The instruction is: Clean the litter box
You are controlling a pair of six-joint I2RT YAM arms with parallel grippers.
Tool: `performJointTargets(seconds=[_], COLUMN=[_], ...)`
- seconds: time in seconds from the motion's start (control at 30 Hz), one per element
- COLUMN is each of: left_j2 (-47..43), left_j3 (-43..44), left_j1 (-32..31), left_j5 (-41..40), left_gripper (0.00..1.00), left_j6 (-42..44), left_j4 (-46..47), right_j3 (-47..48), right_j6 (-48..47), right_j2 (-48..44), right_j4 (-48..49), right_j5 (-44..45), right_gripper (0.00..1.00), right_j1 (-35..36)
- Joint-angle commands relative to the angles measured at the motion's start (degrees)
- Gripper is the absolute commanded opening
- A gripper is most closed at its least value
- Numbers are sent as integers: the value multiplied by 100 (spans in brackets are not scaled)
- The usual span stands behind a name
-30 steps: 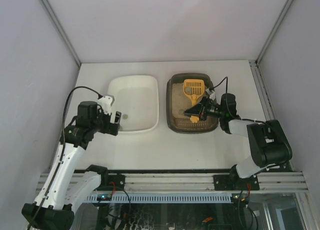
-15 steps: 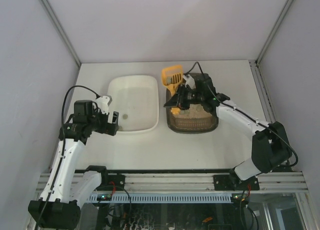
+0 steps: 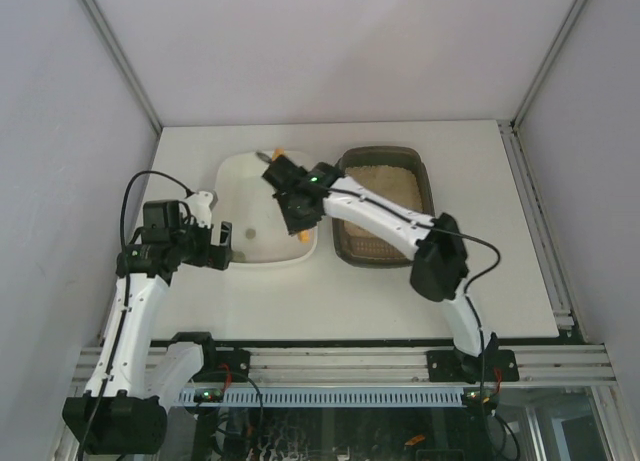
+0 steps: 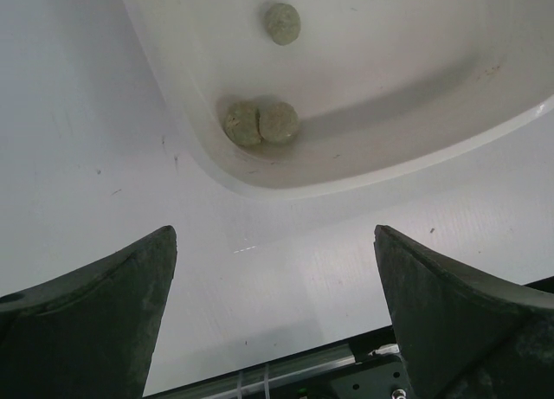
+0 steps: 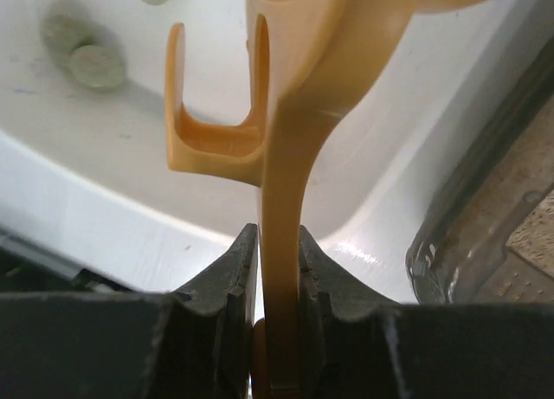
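Top external view: the litter box [image 3: 380, 150], a dark translucent tray of beige litter [image 3: 395, 186], lies right of centre on the white surface [image 3: 500, 281], just beside a white tub [image 3: 250, 196] at centre left. The right arm extends across the litter box toward the upper left, placing the right end effector [image 3: 296, 209] over the right side of the tub. Orange parts of a scoop [image 3: 303, 237] show above and below it. Right wrist view: this end effector is clenched on the scoop's orange handle, both fingers [image 5: 229, 278] pressed against it. Beneath lie the tub's white floor, with round grey-green clumps [image 5: 97, 66] at upper left, and a corner of the litter box at lower right. Left wrist view: the left end effector [image 4: 275, 312] is released and empty, its dark fingers [image 4: 95, 321] spread wide above the surface, just outside the tub's rim. Three clumps rest inside the tub, two touching and one apart
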Motion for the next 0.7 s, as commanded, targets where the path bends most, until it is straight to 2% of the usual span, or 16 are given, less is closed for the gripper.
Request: performJointTargets(seconds=[0.0,0.1,0.2,0.43,0.67], left_j2=[-39,-30,-12,-5,-75], left_j3=[23,22,27,27,-39], left_j1=[158,195,201,201,210], left_j5=[100,129,171,175,148], left_gripper=[100,100,100,100,100], left_j6=[112,125,141,143,113], left_j4=[65,60,59,50,102], right_j3=[1902,2692,2628,2162,2085], right_j6=[-607,-710,-704,-679,-815], right_j2=[1050,1535,1541,1199,1059], right_j4=[-2095,-2596,-2620,-2438,-2191], right_j5=[2487,3179,3452,3464,3123], right_gripper=[0,0,0,0,0], right_j1=[627,857,969,979,949])
